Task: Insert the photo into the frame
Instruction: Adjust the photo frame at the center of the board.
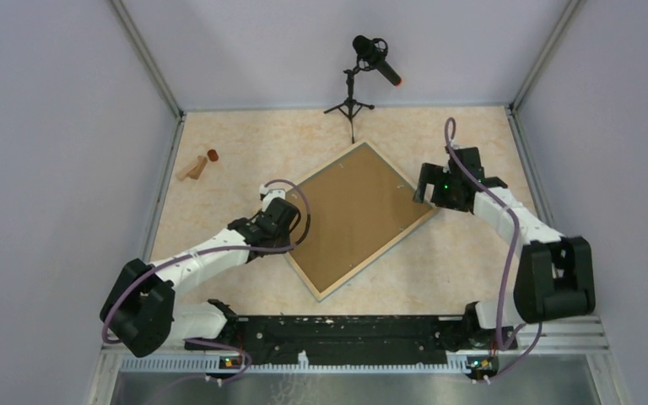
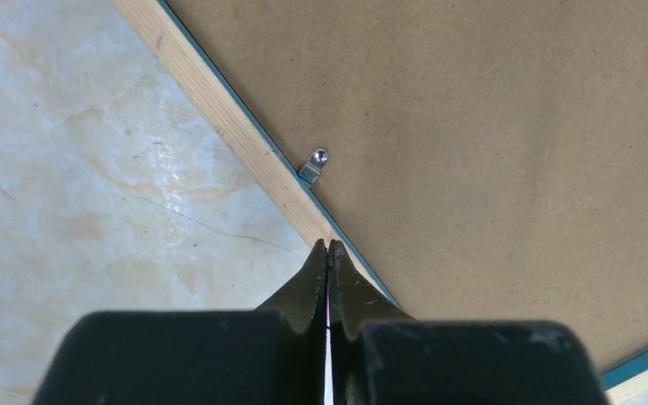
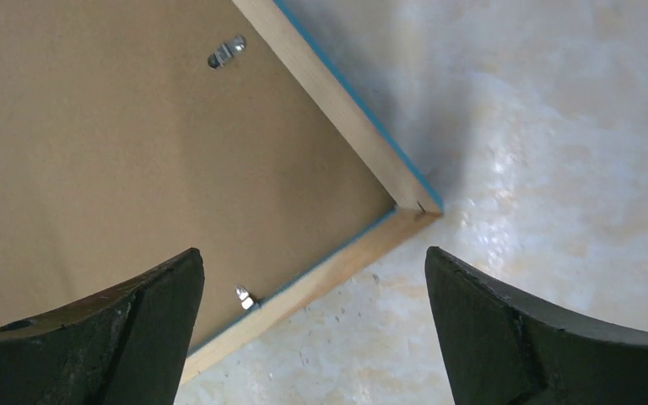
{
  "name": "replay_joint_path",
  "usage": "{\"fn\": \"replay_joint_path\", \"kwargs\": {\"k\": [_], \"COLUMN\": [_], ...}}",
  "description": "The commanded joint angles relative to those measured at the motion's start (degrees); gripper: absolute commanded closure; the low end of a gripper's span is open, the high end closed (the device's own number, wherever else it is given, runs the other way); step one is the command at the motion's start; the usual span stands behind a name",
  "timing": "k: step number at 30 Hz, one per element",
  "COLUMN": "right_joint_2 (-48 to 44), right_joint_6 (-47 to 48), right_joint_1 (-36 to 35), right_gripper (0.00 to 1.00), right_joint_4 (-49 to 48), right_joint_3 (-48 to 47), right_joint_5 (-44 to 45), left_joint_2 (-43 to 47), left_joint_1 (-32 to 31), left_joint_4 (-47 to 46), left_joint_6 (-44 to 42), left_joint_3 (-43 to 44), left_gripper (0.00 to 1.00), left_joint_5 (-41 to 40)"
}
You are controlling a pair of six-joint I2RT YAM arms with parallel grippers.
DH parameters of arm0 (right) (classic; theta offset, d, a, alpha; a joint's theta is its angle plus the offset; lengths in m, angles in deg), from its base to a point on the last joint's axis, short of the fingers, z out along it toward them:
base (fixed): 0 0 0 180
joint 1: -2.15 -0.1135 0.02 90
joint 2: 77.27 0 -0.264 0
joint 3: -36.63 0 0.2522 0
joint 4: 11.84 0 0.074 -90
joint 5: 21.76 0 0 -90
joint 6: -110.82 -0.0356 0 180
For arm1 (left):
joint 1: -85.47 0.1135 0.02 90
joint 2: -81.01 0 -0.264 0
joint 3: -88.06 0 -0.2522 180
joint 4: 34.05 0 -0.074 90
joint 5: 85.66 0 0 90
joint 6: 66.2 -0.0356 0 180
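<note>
The frame (image 1: 378,254) lies face down, turned like a diamond, mid-table. A brown backing board (image 1: 356,211) fills it and the photo is hidden. My left gripper (image 1: 291,226) is shut, its tips (image 2: 329,245) at the frame's wooden left edge (image 2: 219,110), just below a small metal tab (image 2: 316,163). My right gripper (image 1: 426,187) is open and empty, and it hovers over the frame's right corner (image 3: 418,207). Its gap (image 3: 312,253) spans the lower edge, with two metal tabs (image 3: 226,52) in view on the board.
A microphone on a small tripod (image 1: 354,84) stands at the back behind the frame. Two wooden pieces and a separate small red-brown piece lie at the far left. Grey walls close in both sides. A black rail (image 1: 346,329) runs along the near edge.
</note>
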Motion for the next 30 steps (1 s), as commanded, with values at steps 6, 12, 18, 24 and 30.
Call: {"fn": "replay_joint_path", "kwargs": {"k": [6,12,18,24,30], "right_joint_2": [19.4,23.8,21.2,12.3,-4.8], "right_joint_6": [6.2,6.6,2.7,-7.0,-18.1], "right_joint_1": [0.6,0.7,0.6,0.6,-1.0], "right_gripper": [0.03,0.31,0.46,0.81,0.94], "right_joint_4": [-2.4,-3.6,-7.9,-14.5,-18.2], "right_joint_3": [-18.1,-18.2,-9.8,7.2,24.7], "right_joint_5": [-2.6,0.1,3.3,7.4,-0.7], "left_joint_2": [3.3,7.1,3.0,-0.3,-1.2], "left_joint_1": [0.3,0.3,0.6,1.4,2.1], "left_joint_4": [2.3,-2.5,-7.3,-10.1,-13.4], "left_joint_6": [10.5,14.4,14.3,16.1,16.6], "left_joint_3": [-2.2,-6.8,-6.1,-5.7,-6.4], "left_gripper": [0.59,0.24,0.23,0.5,0.63], "left_joint_5": [0.4,0.0,0.8,-0.8,-1.0]}}
